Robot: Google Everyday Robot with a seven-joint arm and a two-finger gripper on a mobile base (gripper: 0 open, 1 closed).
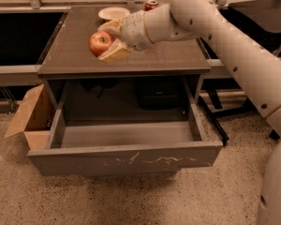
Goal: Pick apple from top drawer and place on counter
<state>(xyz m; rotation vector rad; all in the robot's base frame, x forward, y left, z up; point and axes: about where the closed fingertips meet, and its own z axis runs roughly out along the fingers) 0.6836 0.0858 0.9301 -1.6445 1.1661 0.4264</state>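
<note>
1. You get a brown cardboard box (pixel 30 121) at far left on the floor. Its flaps are open, it sits just beside the drawer's left wall, and its inside is mostly out of sight.
2. The top drawer (pixel 126 159) is pulled out towards you below the worktop, with pale scratches on its grey front panel. Its rear part runs into shadow and is hard to read.
3. The worktop (pixel 75 55) is glossy grey-brown with a thin grey edge.
4. The apple (pixel 100 42), red with yellowish patches, is over the left-centre of the worktop. It hangs clear of the surface.
5. The gripper (pixel 111 41) is at the apple's right side. Its pale fingers (pixel 116 52) pinch the apple, one above and one below, and they hide the apple's right flank.
6. A white bowl (pixel 114 13) sits at the far edge of the worktop, and a red soda can (pixel 151 4) stands just right of it. The arm hides the can's lower part.
7. The white arm (pixel 225 36) comes in from the right and is cut off at the frame edge.
8. A dark boxy shape (pixel 159 93) sits under the worktop in the back of the drawer. You cannot tell what it is.
9. The room has a speckled beige floor (pixel 107 200). A black table (pixel 262 8) at upper right is cut off.
</note>
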